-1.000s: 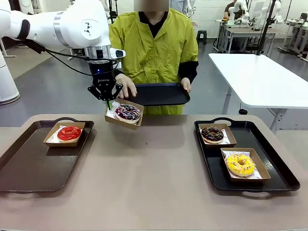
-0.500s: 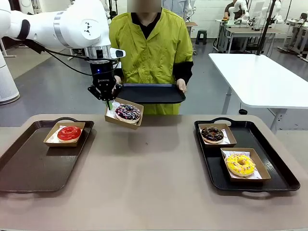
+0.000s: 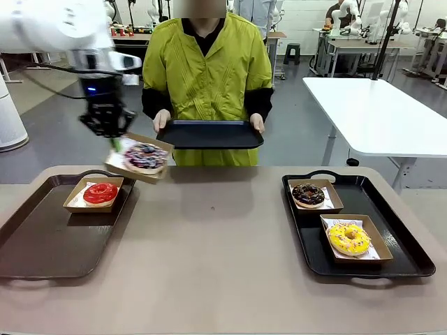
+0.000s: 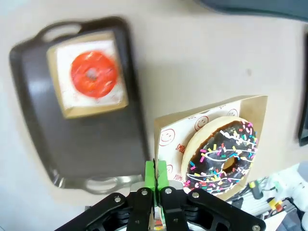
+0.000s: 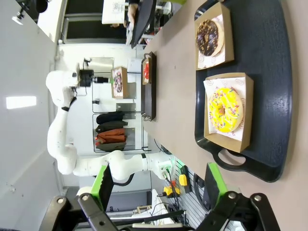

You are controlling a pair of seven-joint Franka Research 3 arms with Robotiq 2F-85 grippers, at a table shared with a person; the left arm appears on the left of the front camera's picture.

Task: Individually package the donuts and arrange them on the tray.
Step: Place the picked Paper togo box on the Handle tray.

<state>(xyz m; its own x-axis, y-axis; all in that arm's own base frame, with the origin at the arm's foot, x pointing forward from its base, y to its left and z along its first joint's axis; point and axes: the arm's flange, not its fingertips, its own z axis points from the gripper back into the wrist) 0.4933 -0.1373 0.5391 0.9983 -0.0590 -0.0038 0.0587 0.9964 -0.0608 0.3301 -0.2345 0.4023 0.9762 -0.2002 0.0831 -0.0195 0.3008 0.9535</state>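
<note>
My left gripper (image 3: 112,137) is shut on the edge of a cardboard box (image 3: 124,166) holding the dark donut with white and pink drizzle (image 3: 145,156), in the air above the far right corner of the left tray (image 3: 42,241). In the left wrist view the green pads (image 4: 150,174) pinch the box's paper-lined rim beside that donut (image 4: 221,156). The red donut (image 3: 100,193) sits boxed on the left tray. The chocolate donut (image 3: 308,194) and the yellow donut (image 3: 348,238) sit boxed on the right tray (image 3: 401,241). My right gripper (image 5: 160,182) is open, beside the right tray (image 5: 269,96).
A person in a yellow-green coat stands at the far side, both hands holding a black tray (image 3: 209,134) level above the table's edge. The brown table (image 3: 209,265) lies bare between the two trays. A white table (image 3: 377,112) stands at the back right.
My left arm has carried the boxed drizzle donut to the left, from near the person's tray to above the left tray's far corner. The person's tray shifted slightly left.
</note>
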